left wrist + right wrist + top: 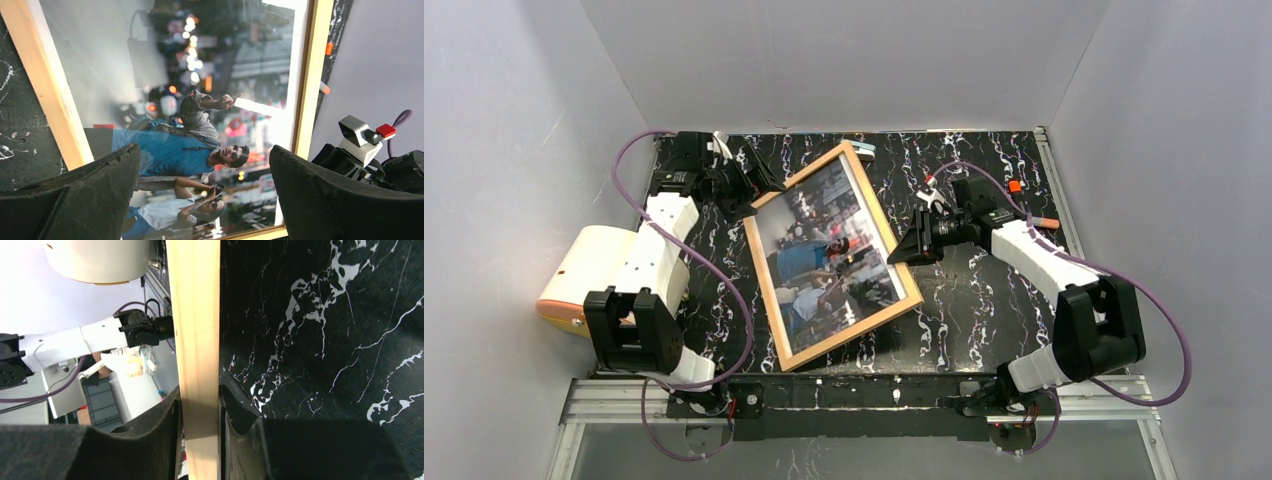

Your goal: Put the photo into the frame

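The frame (910, 296), thin light wood, is held slanted above the black marbled table. The photo (829, 250) of people in blue on a street shows inside its border. My right gripper (904, 250) is shut on the frame's right rail. In the right wrist view the wooden rail (195, 315) runs between the two dark pads (135, 440) of that gripper (200, 425). My left gripper (752, 200) hovers open over the frame's far left corner. In the left wrist view the photo (200, 100) and the frame (55, 100) fill the space beyond this gripper (205, 200), its fingers (90, 200) wide apart and touching nothing.
A cream and orange appliance (584, 275) stands at the table's left edge beside the left arm. A small teal object (864, 150) lies behind the frame's far corner. Small orange pieces (1016, 186) lie at the back right. White walls close in the table on three sides.
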